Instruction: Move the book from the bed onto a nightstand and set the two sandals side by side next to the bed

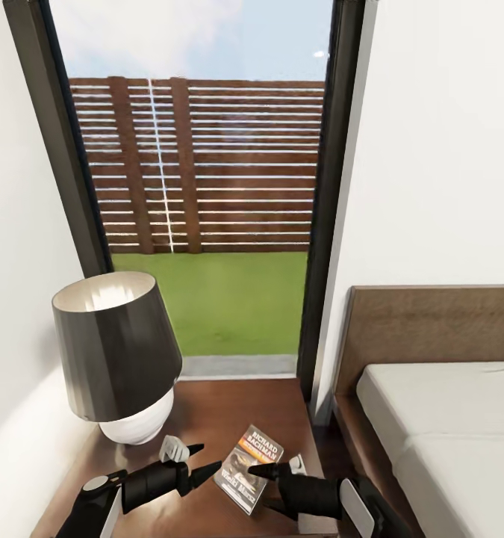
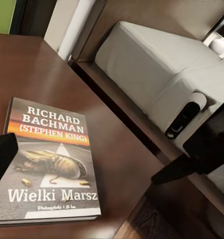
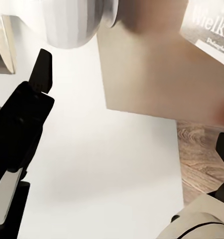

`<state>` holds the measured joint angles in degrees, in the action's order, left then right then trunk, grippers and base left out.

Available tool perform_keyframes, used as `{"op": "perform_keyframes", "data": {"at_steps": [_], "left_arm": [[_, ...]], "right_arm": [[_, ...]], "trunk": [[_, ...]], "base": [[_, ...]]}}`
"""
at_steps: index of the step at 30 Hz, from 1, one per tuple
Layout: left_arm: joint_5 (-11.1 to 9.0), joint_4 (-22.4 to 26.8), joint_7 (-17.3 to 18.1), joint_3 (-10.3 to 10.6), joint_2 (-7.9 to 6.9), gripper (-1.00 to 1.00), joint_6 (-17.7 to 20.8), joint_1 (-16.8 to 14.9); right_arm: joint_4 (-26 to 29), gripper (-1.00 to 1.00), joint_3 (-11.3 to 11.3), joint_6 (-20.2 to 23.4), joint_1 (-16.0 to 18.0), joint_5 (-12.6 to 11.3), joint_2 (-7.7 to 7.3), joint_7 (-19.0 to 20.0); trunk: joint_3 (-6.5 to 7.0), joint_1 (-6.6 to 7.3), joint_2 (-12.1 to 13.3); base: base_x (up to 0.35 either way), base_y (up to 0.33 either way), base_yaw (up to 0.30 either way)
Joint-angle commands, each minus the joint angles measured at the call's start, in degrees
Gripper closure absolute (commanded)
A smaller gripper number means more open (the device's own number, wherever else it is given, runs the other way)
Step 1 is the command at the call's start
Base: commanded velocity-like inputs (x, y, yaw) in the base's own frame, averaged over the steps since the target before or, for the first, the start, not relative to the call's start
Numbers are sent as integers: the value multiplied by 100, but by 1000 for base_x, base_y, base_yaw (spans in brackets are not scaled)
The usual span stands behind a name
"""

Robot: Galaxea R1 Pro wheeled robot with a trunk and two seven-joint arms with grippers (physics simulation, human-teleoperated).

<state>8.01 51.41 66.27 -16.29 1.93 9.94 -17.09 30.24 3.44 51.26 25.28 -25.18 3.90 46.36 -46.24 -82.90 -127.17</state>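
Observation:
The book (image 1: 249, 468) lies flat on the nightstand (image 1: 229, 407), near its front right corner, cover up; its "Richard Bachman" lettering reads clearly on the book (image 2: 50, 159). My left gripper (image 1: 207, 460) hovers just left of the book, open and empty, one dark finger (image 2: 1, 158) at the book's edge. My right gripper (image 1: 261, 490) is at the book's right side, open, with nothing between its fingers (image 3: 41, 69); the book (image 3: 211, 25) shows past them. The bed (image 1: 446, 418) stands to the right. The sandals are out of view.
A lamp (image 1: 117, 351) with a dark shade and white base fills the nightstand's back left. A tall dark-framed window (image 1: 207, 187) is behind, and white walls close in on the left and right. A narrow strip of wood floor (image 1: 328, 456) separates nightstand and bed.

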Motion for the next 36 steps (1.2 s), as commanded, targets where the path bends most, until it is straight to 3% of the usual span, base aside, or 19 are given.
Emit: {"op": "perform_keyframes", "data": {"at_steps": [1,29,31,36], "left_arm": [[42,9,44,-30,10,-100,60,-5],[50,6,30,-32,10,-100,60,-5],[51,5,28,-41,8,-100,60,-5],[48,1,27,-72,-10,-100,60,-5]], "right_arm": [[0,-100,34,11,3,31,6,22],[-2,-100,34,-42,3,31,6,31],[-1,-100,34,-264,3,31,6,31],[-1,-100,36,-1617,0,35,-3,53]], "trunk": [[12,24,39],[515,639,1162],[551,683,1242],[641,792,1443]], "base": [[0,0,0],[0,0,0],[0,0,0],[0,0,0]]}}
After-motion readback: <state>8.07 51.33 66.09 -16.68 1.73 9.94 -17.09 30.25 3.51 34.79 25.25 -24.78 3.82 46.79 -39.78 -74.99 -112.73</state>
